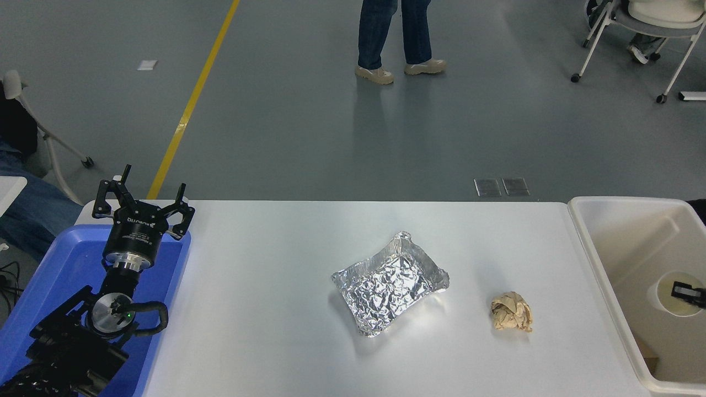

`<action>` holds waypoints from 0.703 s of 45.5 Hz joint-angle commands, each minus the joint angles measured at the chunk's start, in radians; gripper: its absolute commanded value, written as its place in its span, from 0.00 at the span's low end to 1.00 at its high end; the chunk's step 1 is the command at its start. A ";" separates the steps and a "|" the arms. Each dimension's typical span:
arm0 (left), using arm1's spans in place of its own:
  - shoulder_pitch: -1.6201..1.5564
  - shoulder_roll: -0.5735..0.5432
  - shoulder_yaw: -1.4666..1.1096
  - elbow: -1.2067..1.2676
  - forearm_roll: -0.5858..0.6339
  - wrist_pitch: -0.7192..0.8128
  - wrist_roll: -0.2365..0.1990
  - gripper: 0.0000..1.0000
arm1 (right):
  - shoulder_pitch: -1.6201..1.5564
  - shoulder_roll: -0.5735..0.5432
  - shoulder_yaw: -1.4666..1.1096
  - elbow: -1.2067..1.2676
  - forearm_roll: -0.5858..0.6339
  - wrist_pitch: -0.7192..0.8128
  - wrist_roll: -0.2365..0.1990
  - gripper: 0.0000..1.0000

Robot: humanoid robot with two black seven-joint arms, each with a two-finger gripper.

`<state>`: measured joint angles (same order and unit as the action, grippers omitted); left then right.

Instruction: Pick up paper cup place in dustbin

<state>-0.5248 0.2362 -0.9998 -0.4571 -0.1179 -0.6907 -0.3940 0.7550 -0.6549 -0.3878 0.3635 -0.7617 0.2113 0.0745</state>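
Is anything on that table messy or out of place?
Mostly rubbish: a crumpled foil sheet at mid-table and a crumpled paper ball to its right. The paper cup is being released into the dustbin, a black finger dipped into it.

Big lab or workshop room: grey floor, yellow line at 11 o'clock, wheeled chair at 1 o'clock, person walking by.
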 commanded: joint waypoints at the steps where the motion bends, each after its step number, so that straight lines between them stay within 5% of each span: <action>1: -0.003 0.000 0.001 0.000 0.001 -0.001 0.000 1.00 | -0.029 0.003 0.027 -0.008 0.004 -0.012 -0.006 1.00; 10: -0.003 0.000 0.003 0.000 0.003 -0.004 0.003 1.00 | 0.085 -0.072 0.014 0.155 -0.007 0.005 -0.006 1.00; 19: -0.004 0.000 0.003 -0.002 0.004 -0.007 0.006 1.00 | 0.595 -0.279 -0.257 0.593 -0.030 0.273 -0.004 1.00; 25: -0.004 0.000 0.003 -0.002 0.004 -0.007 0.006 1.00 | 0.975 -0.252 -0.492 0.831 0.016 0.411 -0.004 1.00; 32: -0.003 0.000 0.003 0.000 0.004 -0.006 0.006 1.00 | 1.276 -0.100 -0.646 0.995 0.217 0.562 -0.004 1.00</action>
<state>-0.5289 0.2363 -0.9972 -0.4580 -0.1138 -0.6974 -0.3886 1.5175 -0.8513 -0.7594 1.0338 -0.7286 0.5398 0.0706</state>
